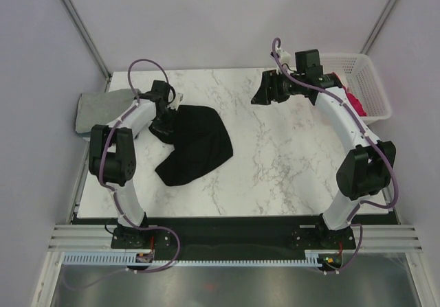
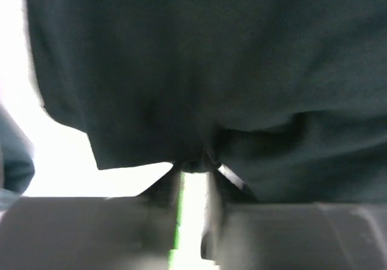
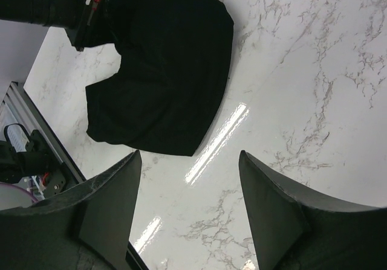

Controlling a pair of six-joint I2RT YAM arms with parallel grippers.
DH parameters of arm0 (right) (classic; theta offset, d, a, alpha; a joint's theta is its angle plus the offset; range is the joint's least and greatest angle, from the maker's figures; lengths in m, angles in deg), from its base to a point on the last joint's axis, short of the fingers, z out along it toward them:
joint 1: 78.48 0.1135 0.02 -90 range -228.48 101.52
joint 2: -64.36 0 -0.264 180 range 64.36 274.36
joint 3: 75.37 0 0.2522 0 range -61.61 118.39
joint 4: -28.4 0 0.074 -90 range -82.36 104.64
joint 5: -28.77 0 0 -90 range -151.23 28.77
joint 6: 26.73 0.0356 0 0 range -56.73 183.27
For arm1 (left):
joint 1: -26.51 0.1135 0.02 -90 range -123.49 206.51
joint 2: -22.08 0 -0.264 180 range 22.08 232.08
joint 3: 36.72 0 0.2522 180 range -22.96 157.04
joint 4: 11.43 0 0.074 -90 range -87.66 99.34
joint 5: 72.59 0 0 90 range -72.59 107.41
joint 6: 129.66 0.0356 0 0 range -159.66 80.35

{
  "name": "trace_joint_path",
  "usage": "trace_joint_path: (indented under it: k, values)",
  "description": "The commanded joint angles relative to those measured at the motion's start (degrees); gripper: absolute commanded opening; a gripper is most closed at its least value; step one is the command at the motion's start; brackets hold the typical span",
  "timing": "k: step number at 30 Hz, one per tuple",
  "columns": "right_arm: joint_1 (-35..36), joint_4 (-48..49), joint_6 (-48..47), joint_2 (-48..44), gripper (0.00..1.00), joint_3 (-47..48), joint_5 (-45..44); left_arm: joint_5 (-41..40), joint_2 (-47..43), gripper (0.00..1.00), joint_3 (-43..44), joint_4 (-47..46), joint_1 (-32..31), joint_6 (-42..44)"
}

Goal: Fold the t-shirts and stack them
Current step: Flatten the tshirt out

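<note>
**Getting a grip on the black t-shirt's edge**

The black t-shirt [image 1: 199,145] lies crumpled on the desk [image 1: 289,169], its edge right at the left end effector's [image 2: 193,172] tips; the cloth is pinched between them; the right end effector [image 3: 188,155] hangs spread and empty, the shirt well ahead of it; the step looks like grasping to flatten; next calls for the right taking an opposite corner.
</note>
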Motion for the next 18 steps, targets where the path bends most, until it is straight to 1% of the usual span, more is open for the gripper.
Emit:
trace_joint_path:
  k: [1, 2, 4, 6, 7, 9, 10, 12, 13, 15, 16, 18]
  values:
    - [0.1, 2.4, 0.1, 0.7, 0.73, 2.1, 0.6, -0.7, 1.1, 0.05, 5.8, -2.7, 0.7, 1.6]
    - [0.1, 2.5, 0.2, 0.8, 0.74, 2.2, 0.4, -0.7, 2.1, 0.02, 8.0, -2.3, 0.7, 1.4]
    - [0.1, 2.4, -0.2, 1.0, 0.74, 2.9, 0.0, 1.3, 2.3, 0.02, 12.0, -0.7, 0.7, 1.4]
    - [0.0, 2.1, -0.8, 0.8, 0.73, 3.6, -0.8, 3.4, 0.5, 0.02, 15.3, 0.9, 0.7, 1.4]
    - [0.1, 2.0, -1.7, 0.7, 0.73, 3.8, -1.1, 4.2, -0.6, 0.02, 19.3, 1.1, 0.6, 1.4]
    - [0.1, 1.4, -2.4, 0.5, 0.73, 4.4, -1.7, 6.6, -3.7, 0.02, 23.7, 1.6, 0.6, 1.4]
    - [0.0, 1.3, -2.8, 0.4, 0.73, 4.4, -2.1, 7.7, -4.6, 0.02, 28.2, 1.7, 0.6, 1.7]
    - [0.1, 1.2, -3.3, 0.3, 0.73, 4.9, -2.8, 10.9, -7.3, 0.02, 32.6, 1.3, 0.6, 1.4]
    - [0.1, 1.1, -3.4, 0.2, 0.74, 5.0, -3.0, 12.3, -7.8, 0.02, 37.4, 1.4, 0.5, 1.1]
    - [0.1, 1.2, -3.7, 0.2, 0.73, 5.0, -3.0, 17.0, -8.7, 0.02, 42.4, 1.3, 0.4, 1.1]
    - [0.1, 1.0, -3.9, 0.2, 0.73, 5.0, -3.1, 17.7, -8.7, 0.02, 46.8, 1.4, -0.4, 1.2]
    - [0.0, 0.8, -3.8, 0.4, 0.73, 4.9, -3.5, 20.2, -8.9, 0.02, 50.0, 1.3, -1.3, 0.9]
